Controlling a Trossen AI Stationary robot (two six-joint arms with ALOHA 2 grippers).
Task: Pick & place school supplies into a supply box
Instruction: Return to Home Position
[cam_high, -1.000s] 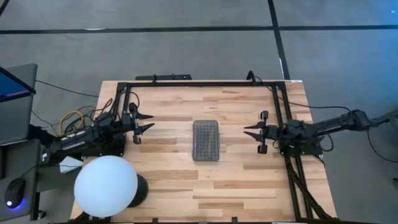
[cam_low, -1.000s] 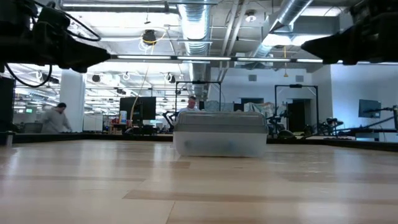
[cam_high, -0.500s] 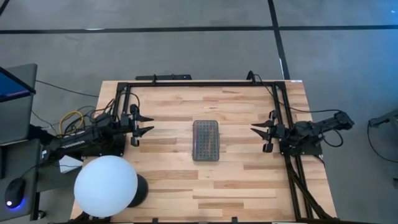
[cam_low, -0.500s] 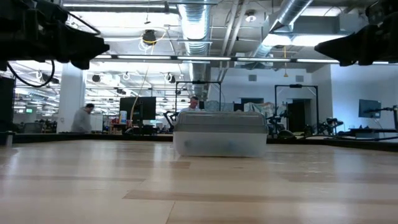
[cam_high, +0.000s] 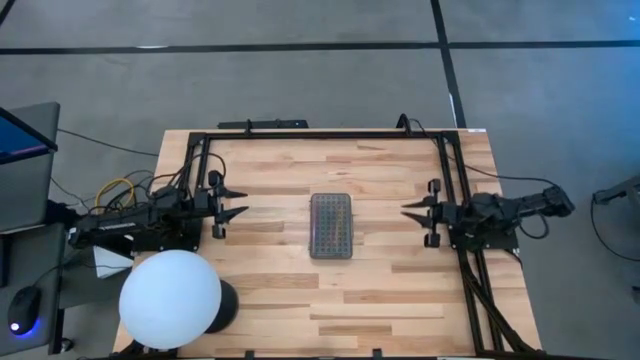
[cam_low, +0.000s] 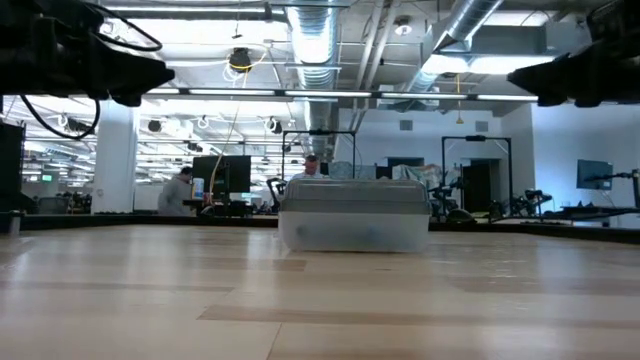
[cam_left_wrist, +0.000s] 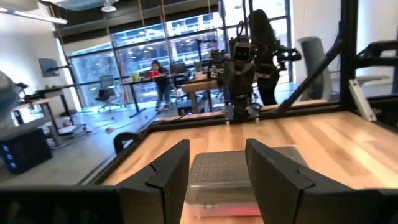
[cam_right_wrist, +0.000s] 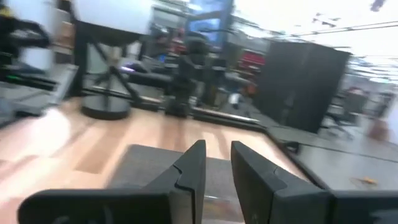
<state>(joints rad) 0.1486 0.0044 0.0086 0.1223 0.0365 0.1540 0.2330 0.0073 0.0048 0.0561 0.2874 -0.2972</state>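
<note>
Supply box (cam_high: 332, 226) lies at the centre of the high view, long side running top to bottom of the frame, dotted lid on, resting flat on the wooden table (cam_high: 380, 290). You have the left gripper (cam_high: 241, 201) at centre-left of that frame, tips pointing right toward the box, well apart from it and level with its upper half. Jaws parted with a clear gap, nothing between them, touching nothing. In the left wrist view the box shows through that gap, farther out on the table. The right gripper (cam_high: 408, 210) sits at centre-right of the high view, tips pointing left at the box, also well apart from it. Its jaws stand only narrowly apart, a slim gap in the right wrist view, empty, with the box lid showing beyond them. So the box is between the two grippers, roughly midway, and neither is in contact with it. In the low view the box stands mid-frame on the tabletop, and both arms show as dark shapes in the upper corners, well above table level. A white globe lamp (cam_high: 170, 298) fills the lower left of the high view, below the left arm.
</note>
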